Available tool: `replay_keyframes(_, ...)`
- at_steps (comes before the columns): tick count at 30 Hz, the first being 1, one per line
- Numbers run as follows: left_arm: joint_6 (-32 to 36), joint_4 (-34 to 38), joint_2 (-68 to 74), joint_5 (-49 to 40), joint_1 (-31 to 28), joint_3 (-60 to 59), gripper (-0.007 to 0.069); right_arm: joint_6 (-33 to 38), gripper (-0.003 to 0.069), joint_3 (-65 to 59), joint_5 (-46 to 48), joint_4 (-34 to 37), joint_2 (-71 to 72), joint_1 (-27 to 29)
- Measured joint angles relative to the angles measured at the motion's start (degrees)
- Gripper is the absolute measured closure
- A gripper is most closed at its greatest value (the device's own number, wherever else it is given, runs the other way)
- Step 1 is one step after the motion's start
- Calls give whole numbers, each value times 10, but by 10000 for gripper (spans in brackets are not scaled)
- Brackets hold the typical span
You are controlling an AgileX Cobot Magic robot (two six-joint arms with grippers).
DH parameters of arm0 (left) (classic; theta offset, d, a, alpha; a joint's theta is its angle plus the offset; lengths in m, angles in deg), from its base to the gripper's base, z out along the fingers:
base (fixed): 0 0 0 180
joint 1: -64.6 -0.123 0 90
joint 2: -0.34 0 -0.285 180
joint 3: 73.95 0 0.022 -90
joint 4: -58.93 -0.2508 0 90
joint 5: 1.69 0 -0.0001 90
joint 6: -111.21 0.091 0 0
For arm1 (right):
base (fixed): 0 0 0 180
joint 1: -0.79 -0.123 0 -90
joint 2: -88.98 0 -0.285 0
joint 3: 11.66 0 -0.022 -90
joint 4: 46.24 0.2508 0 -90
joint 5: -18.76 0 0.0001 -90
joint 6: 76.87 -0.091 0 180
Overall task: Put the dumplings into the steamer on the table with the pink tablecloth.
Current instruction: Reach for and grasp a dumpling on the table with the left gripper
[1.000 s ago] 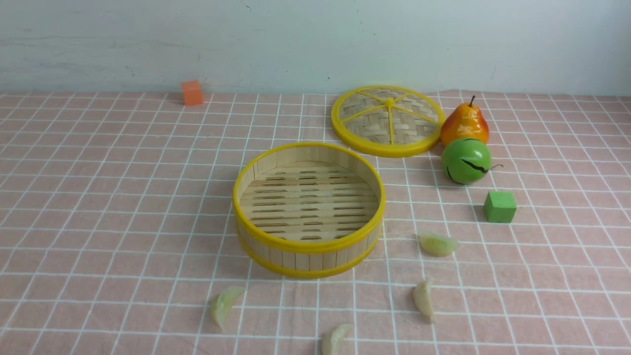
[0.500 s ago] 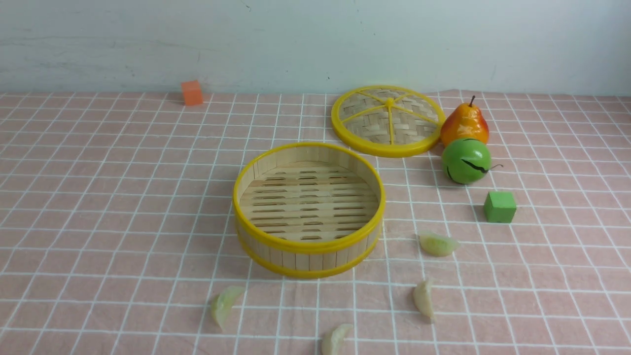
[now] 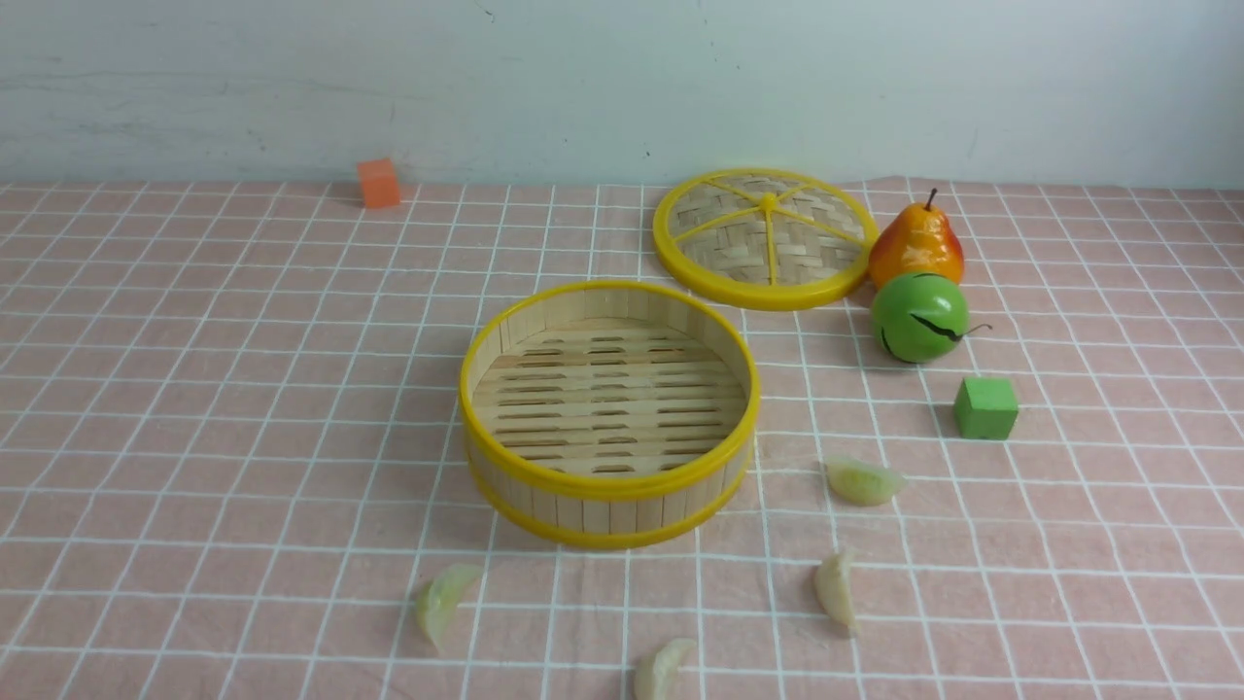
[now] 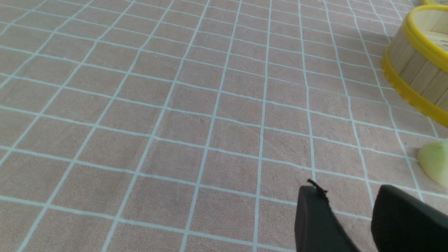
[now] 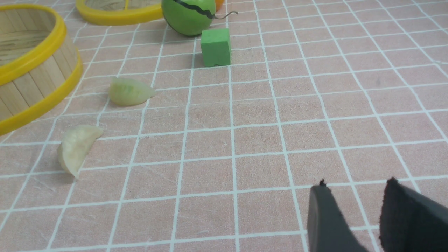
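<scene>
– four dumplings (image 3: 863, 481) to load. is any in the steamer (image 3: 607, 486) yet?
– none. its slat floor is bare. all four lie on the pink tablecloth (image 3: 194, 389) covering the bench (image 3: 1118, 583), on the robot's side of the steamer.
– positions?
– left dumpling (image 3: 442, 601): off the steamer's near-left. middle dumpling (image 3: 664, 669): at the front view's lower edge. right-near dumpling (image 3: 836, 588) and right-far dumpling (image 3: 863, 481): off its near-right, the latter near the steamer but clear of it.
– state of each end effector?
– left end effector (image 4: 350, 196): jaws parted, cloth visible in the gap, nothing held. right end effector (image 5: 357, 189): same condition.
– which arm serves which item?
– judgement: the right arm takes the two right dumplings. both lie ahead of it, toward the steamer side, well apart from its fingertips. the left dumpling lies near the left end effector, ahead and toward the steamer. the middle dumpling suits either arm.
– long axes?
– right-near: roughly toward and away from the robot. right-far: roughly left to right. left: slanted. close the jaws across the short axis.
– identification?
– small crescents, translucent pale yellow-green, pleated along one edge, lying low on the cloth. do not confuse with the green ball-shaped fruit (image 3: 918, 316) or the green cube (image 3: 984, 408).
</scene>
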Motion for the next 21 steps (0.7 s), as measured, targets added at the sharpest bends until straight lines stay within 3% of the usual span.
replay_keyframes(17,-1,-1,0,13,0,0,386,0,420,0,0,0,0,0)
replay_keyframes(20,-20,25,0,32,0,0,386,-3,420,0,0,4,0,0)
replay_keyframes(21,-47,71,0,51,0,0,386,-15,420,0,-1,19,0,0)
